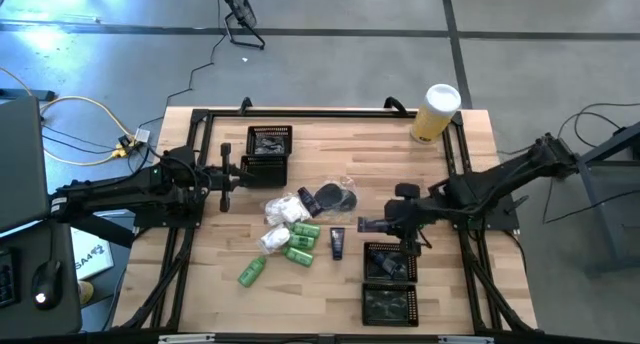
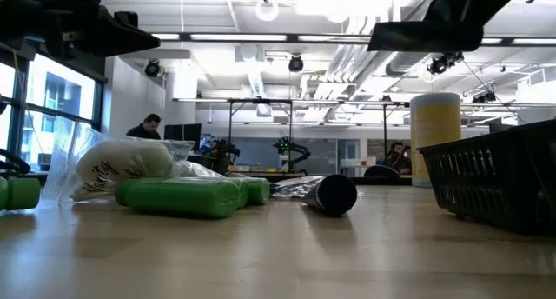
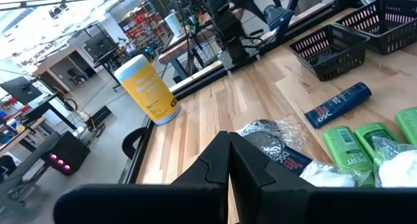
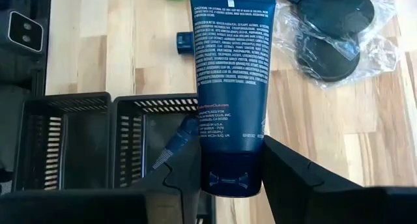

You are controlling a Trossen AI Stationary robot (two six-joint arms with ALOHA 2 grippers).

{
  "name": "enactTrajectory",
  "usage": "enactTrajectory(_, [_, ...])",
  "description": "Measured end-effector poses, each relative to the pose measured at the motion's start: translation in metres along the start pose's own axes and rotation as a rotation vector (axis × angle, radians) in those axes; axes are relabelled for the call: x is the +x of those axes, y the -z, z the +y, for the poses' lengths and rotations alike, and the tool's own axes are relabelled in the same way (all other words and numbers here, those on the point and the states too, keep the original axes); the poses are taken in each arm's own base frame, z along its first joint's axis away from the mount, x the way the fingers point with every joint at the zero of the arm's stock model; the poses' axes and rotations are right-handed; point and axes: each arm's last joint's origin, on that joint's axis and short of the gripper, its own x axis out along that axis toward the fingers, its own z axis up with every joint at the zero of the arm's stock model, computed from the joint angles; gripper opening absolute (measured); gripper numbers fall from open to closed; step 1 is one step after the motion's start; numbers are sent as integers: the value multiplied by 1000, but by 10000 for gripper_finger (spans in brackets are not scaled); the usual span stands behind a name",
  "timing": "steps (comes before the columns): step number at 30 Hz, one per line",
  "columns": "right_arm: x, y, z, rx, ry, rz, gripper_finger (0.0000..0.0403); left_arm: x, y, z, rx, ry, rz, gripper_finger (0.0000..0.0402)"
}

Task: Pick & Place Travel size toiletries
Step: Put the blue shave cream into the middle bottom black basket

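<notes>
The travel size toiletries lie in a heap mid-table: green bottles (image 1: pixel 300 241), white crinkly packets (image 1: pixel 284 210), round dark cases in clear wrap (image 1: pixel 335 196) and a dark blue tube (image 1: pixel 337 244) lying flat. My right gripper (image 1: pixel 372 225) hangs over the table's right half, shut on a second dark blue tube (image 4: pixel 228 74) with white print. This tube is above the far end of the near mesh trays (image 4: pixel 65 139). My left gripper (image 1: pixel 225 174) waits shut at the left, beside the far tray (image 1: pixel 268 154). My right gripper pinches the dark blue tube's capped end (image 4: pixel 231 180) between its two fingers. The fingers slant down from the table's right side. The tube sticks out ahead of them, in line with them, lifted clear of table and trays. Its other end is in frame.
A tall yellow cylinder with a white lid (image 1: pixel 437 112) stands at the far right corner. Two black mesh trays (image 1: pixel 390 284) sit near the front edge, right of centre. One green bottle (image 1: pixel 250 272) lies apart at the near left. A black frame (image 1: pixel 200 116) rims the table.
</notes>
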Motion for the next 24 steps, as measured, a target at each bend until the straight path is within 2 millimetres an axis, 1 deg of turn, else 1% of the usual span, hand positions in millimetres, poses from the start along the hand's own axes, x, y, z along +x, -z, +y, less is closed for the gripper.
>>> enactTrajectory(4, [5,9,9,27,9,1,129,0,0,0,2,0,0,0])
enactTrajectory(8, [21,27,14,73,3,34,126,0,0,0,3,0,0,0])
enactTrajectory(14, [43,51,20,143,-47,34,130,0,0,0,3,0,0,0])
enactTrajectory(24, [50,74,32,255,-73,71,132,0,0,0,3,-16,10,0])
